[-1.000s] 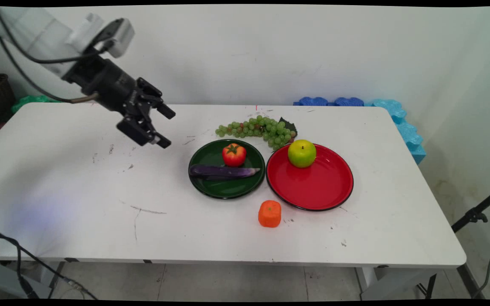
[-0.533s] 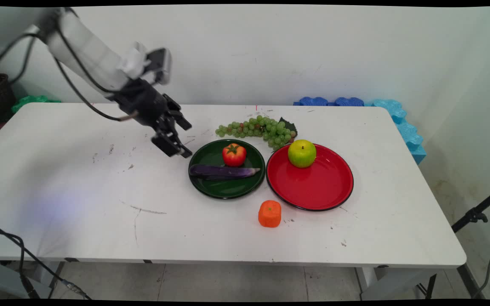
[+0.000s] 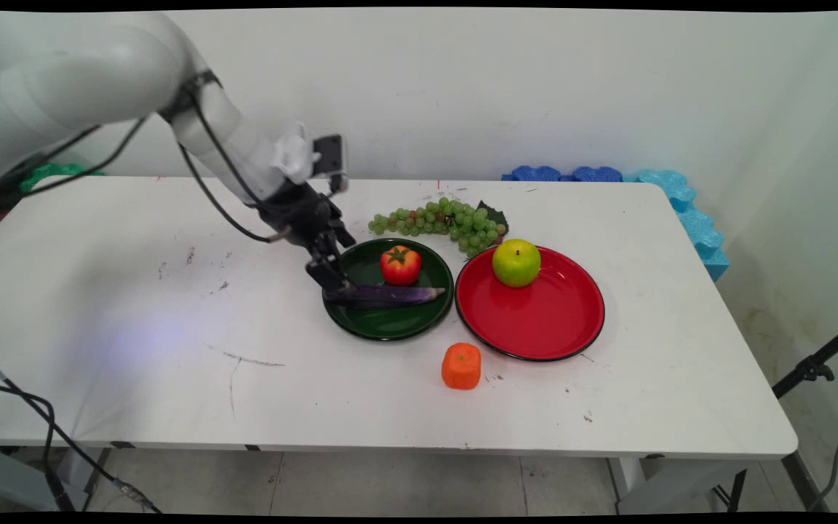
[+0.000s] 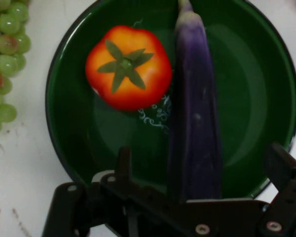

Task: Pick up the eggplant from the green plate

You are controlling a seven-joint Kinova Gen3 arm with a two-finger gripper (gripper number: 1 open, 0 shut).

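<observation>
Open gripper straddles glossy, slender purple eggplant on round green plate.

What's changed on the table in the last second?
The gripper swung right and down from the table's left part to the green plate, now open over the eggplant's end. It holds nothing. Tomato, apple, grapes, orange piece stayed put.

- green plate: glossy, smooth glaze
- red plate: shiny too
- tomato, eggplant: plasticky, slight sheen
- worktop: matt white, scuffed
- fingers: matt black
</observation>
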